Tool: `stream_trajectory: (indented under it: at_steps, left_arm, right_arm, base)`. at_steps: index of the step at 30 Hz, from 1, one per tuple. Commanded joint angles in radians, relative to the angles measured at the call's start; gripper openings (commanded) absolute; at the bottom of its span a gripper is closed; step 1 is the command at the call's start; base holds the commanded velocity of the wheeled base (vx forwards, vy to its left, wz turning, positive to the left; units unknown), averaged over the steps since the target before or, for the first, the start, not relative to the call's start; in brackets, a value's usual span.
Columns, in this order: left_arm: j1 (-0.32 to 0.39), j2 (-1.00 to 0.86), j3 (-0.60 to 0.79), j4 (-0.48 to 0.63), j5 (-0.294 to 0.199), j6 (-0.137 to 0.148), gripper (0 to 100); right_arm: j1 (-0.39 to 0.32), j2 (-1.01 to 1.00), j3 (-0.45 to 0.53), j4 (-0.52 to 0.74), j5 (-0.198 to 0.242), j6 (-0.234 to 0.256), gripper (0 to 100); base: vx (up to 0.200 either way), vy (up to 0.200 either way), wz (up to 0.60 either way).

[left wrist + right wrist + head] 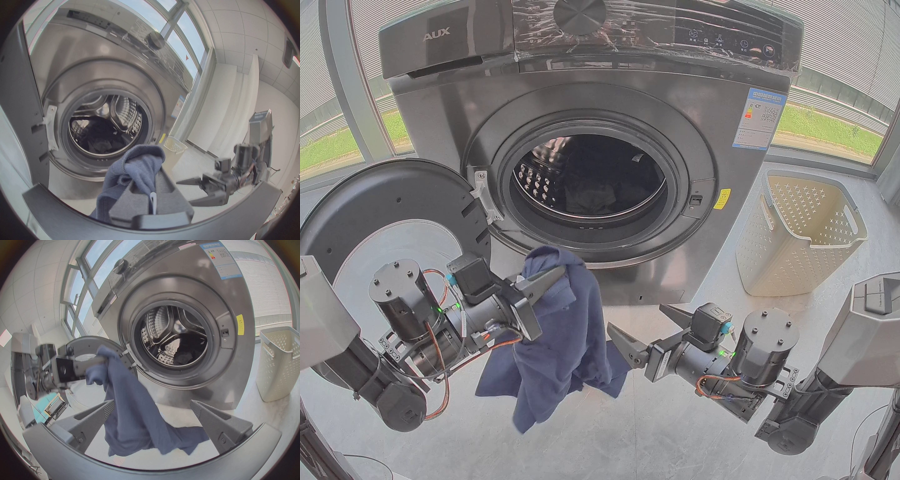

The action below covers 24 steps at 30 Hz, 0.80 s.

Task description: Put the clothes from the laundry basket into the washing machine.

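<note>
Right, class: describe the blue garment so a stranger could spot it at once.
Find the grey washing machine with its round door open. In front of its opening, the left gripper holds a blue garment. Unlike the dark clothes inside the drum, it hangs outside, draping downward.

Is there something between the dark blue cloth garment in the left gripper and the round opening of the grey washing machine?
Nothing visible. The left gripper holds the dark blue garment before the round opening; the round grey door stands open on the left.
</note>
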Motion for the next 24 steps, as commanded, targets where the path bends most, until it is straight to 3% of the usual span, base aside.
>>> stream_trajectory:
  at_steps: [1, 16, 24]
  left_arm:
    - [-0.006, -0.021, -0.052, -0.001, 0.027, -0.007, 0]
    - [-0.013, -0.008, -0.158, -0.001, 0.136, -0.007, 0]
    - [-0.026, 0.012, -0.204, -0.001, 0.180, -0.007, 0]
  right_arm:
    - [-0.002, 0.013, 0.049, 0.000, 0.002, -0.016, 100]
    - [0.033, 0.072, -0.001, 0.000, 0.036, -0.057, 100]
    - [0.085, 0.168, -0.195, 0.002, 0.112, -0.095, 100]
  base:
    - [0.000, 0.000, 0.00]
    - [0.000, 0.000, 0.00]
    - [0.000, 0.000, 0.00]
